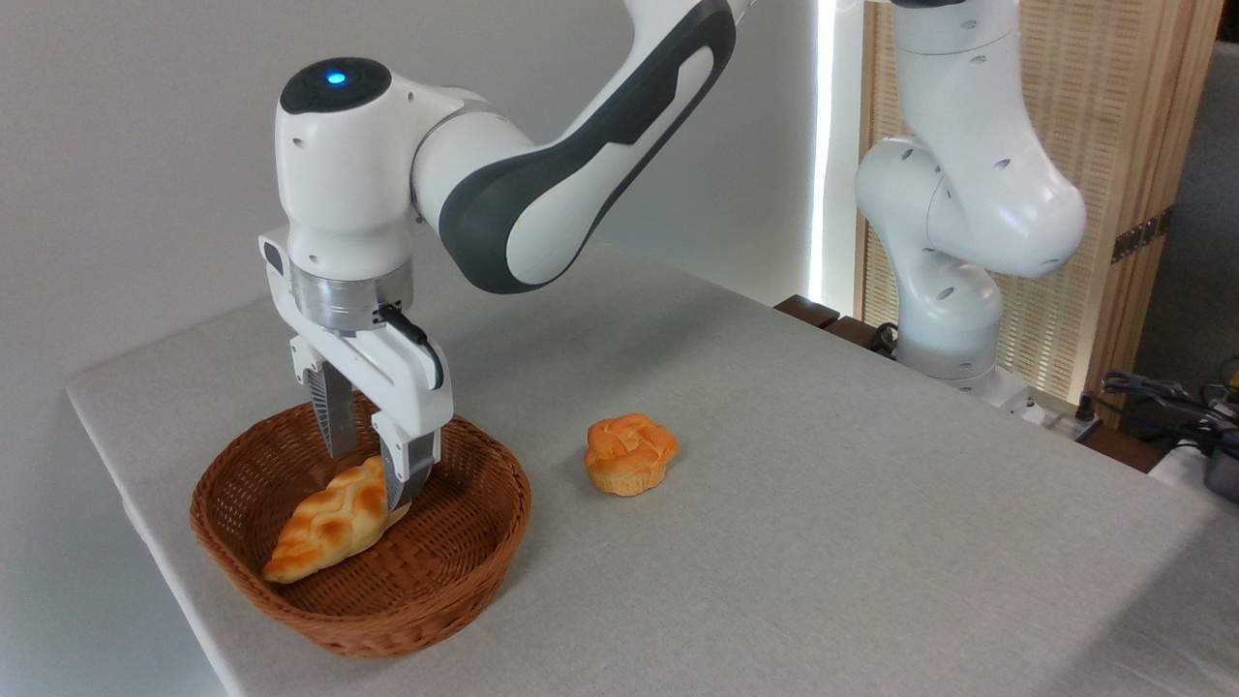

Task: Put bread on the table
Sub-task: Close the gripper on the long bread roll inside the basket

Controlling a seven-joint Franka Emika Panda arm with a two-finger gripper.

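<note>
Your gripper (373,463) straddles the golden braided bread (334,520), fingers spread, inside the brown wicker basket (455,571) on the grey-beige cloth table (823,503); pale walls and a slatted wooden screen (1142,145) stand behind.

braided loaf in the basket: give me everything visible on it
The bread is a long braided loaf, golden-yellow with browned patches and a glossy crust, tapering to a point at its lower-left end. It lies inside the wicker basket, running diagonally from lower left to upper right. The gripper straddles its upper-right end, one finger on each side; whether the fingers press it cannot be told. That end is partly hidden behind the front finger.
</note>
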